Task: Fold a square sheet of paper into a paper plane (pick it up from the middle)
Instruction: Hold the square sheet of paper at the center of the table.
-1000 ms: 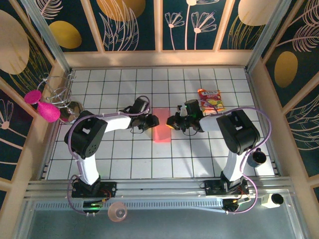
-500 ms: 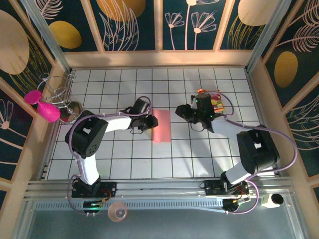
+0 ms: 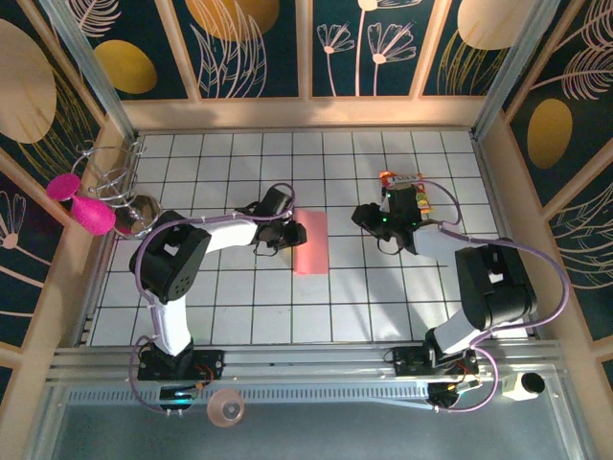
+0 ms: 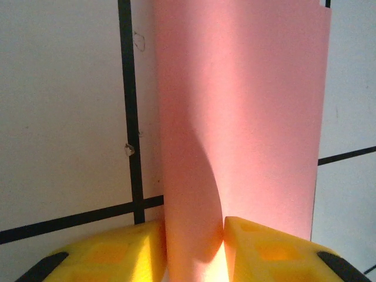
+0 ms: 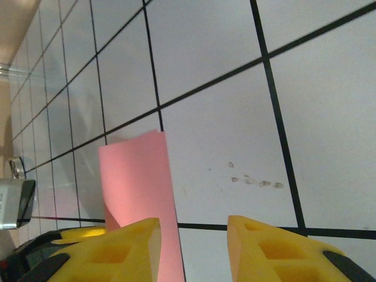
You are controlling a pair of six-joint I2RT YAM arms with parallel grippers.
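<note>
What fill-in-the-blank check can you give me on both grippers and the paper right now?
1. The left gripper is at the square sheet of paper, whose colour is ___.
2. The right gripper stands ___, with nothing between its fingers.
3. The red-and-yellow snack packet lies on the ___ arm's side of the paper.

Missing words: pink; open; right.

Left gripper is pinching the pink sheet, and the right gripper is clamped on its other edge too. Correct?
Both parts are wrong. The left gripper does not pinch the pink sheet. The right gripper is not clamped on it: the right wrist view shows its fingers apart with bare tile between them, and the sheet lying off to their left.
</note>
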